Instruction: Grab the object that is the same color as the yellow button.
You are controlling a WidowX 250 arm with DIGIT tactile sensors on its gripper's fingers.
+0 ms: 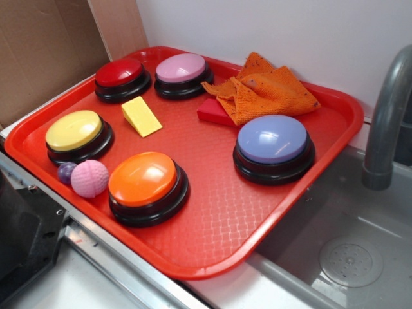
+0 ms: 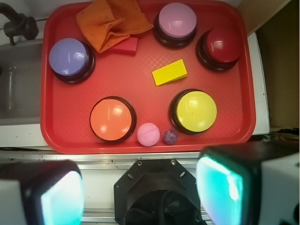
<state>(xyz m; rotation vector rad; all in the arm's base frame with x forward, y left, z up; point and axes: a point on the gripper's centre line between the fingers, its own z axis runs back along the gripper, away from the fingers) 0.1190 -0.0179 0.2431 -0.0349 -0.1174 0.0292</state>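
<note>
Gripper [image 2: 140, 197] nearest wrist camera, jaws spread wide, empty, hanging off tray's [image 2: 51, 140] near edge. Yellow wedge [image 2: 169, 72] lies mid-tray, just beyond yellow button [image 2: 193, 110], between it and pink button [image 2: 176, 20]. Step: approach, nothing grasped yet. Next: advance over yellow button, descend, straddle wedge.

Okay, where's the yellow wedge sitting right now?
In the exterior view, the yellow wedge lies on the red tray's left half, between the yellow button and the pink button.
</note>
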